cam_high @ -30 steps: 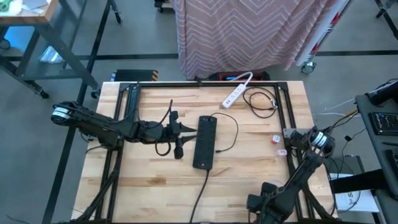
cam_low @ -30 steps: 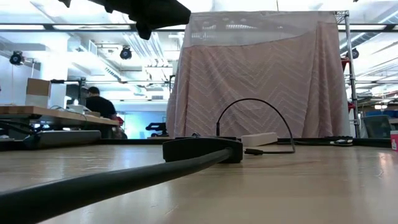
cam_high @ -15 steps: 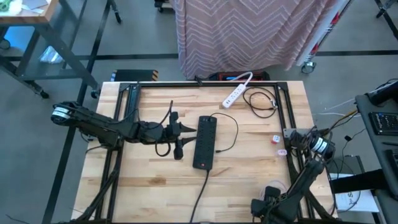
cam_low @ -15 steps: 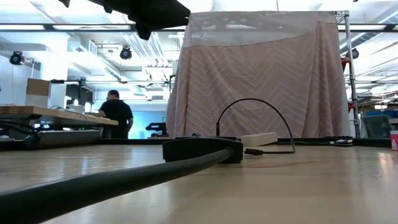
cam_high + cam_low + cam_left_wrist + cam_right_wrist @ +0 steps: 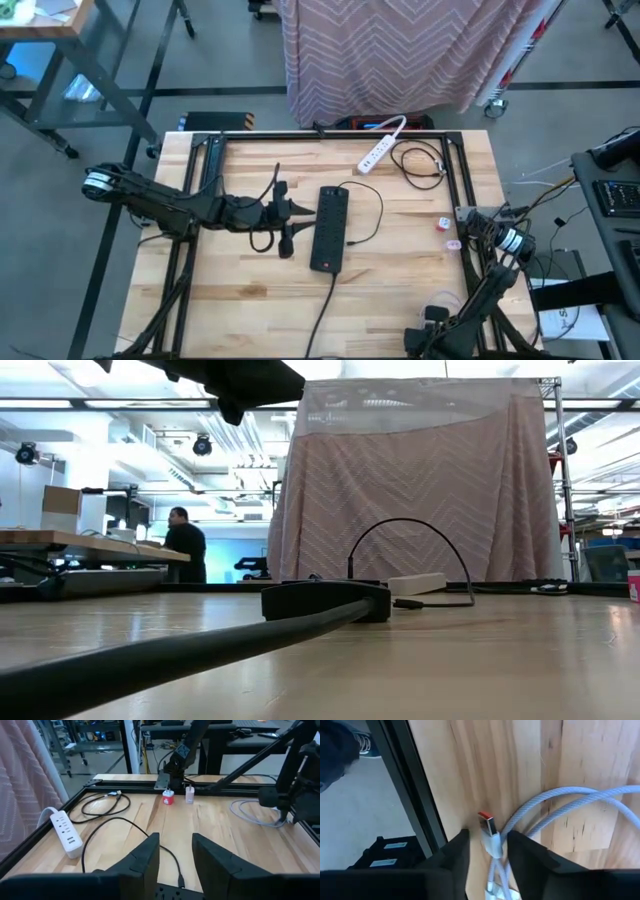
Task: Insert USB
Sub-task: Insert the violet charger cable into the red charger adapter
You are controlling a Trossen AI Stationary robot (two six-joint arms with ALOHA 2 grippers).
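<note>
A white USB plug (image 5: 488, 827) with an orange-red insert lies on the wood at the end of a pale looped cable (image 5: 560, 800), close to the table's black frame rail. My right gripper (image 5: 488, 835) is open, one finger on each side of the plug, at the near right corner (image 5: 432, 318). The black power strip (image 5: 330, 228) lies flat at the table's middle. My left gripper (image 5: 175, 840) is open and hovers just left of it (image 5: 300, 208).
A white power strip (image 5: 375, 152) and a coiled black cable (image 5: 420, 160) lie near the far edge. A red charger (image 5: 168, 797) and a pink one (image 5: 190, 794) stand by the right rail. The black strip's thick cord (image 5: 200, 645) runs toward the near edge. A person (image 5: 185, 540) stands far behind.
My right arm has shifted a little along the table's right side, its upper joint moving toward the near edge. My left arm has kept still. The person in the room behind has walked a short way.
</note>
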